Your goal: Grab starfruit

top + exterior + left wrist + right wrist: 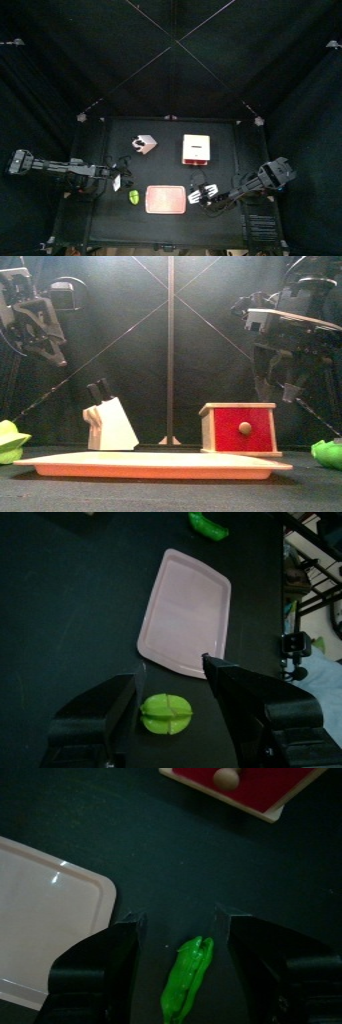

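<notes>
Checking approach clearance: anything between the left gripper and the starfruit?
Nothing visible. In the left wrist view the starfruit lies on bare black table, framed between the left gripper's open jaws. The pink tray lies beyond it, apart, not in the path.

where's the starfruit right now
The starfruit lies on the table in the top view, just left of the pink tray, below the open left gripper.

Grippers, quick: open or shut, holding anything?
Left gripper: open, empty, above the small yellow-green ribbed starfruit.
Right gripper: open, empty, above a long green pod.
</notes>
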You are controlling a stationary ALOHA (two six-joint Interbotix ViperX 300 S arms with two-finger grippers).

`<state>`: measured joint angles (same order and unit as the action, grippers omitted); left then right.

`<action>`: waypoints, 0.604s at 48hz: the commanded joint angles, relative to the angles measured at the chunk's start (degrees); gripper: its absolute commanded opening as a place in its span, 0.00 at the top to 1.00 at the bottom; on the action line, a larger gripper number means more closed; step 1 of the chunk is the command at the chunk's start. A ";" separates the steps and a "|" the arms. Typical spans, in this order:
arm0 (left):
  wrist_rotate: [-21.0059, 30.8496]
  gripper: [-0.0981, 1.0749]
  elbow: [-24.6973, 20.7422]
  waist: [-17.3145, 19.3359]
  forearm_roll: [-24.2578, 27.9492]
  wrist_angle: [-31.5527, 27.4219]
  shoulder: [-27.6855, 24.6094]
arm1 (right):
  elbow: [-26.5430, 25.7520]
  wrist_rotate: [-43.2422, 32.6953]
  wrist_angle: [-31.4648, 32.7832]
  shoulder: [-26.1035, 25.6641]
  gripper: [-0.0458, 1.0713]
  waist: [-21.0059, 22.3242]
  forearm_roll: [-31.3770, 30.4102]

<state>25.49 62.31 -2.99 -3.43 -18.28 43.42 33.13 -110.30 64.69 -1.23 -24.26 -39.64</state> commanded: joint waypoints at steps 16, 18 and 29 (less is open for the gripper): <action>2.11 0.18 -10.55 -0.09 -10.90 -24.35 -2.37 | 4.13 -0.79 0.00 -6.50 0.16 0.44 0.88; 3.78 0.18 -11.07 -0.09 -10.55 -26.37 -3.08 | 4.39 -0.97 0.00 -6.59 0.16 0.35 1.41; 20.83 0.18 -11.95 -1.58 -2.64 -37.62 -7.21 | 5.19 -1.93 0.00 -6.86 0.16 -0.62 2.46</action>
<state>40.87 51.94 -3.69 -9.40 -52.29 37.18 38.67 -111.88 64.60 -6.42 -24.43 -37.18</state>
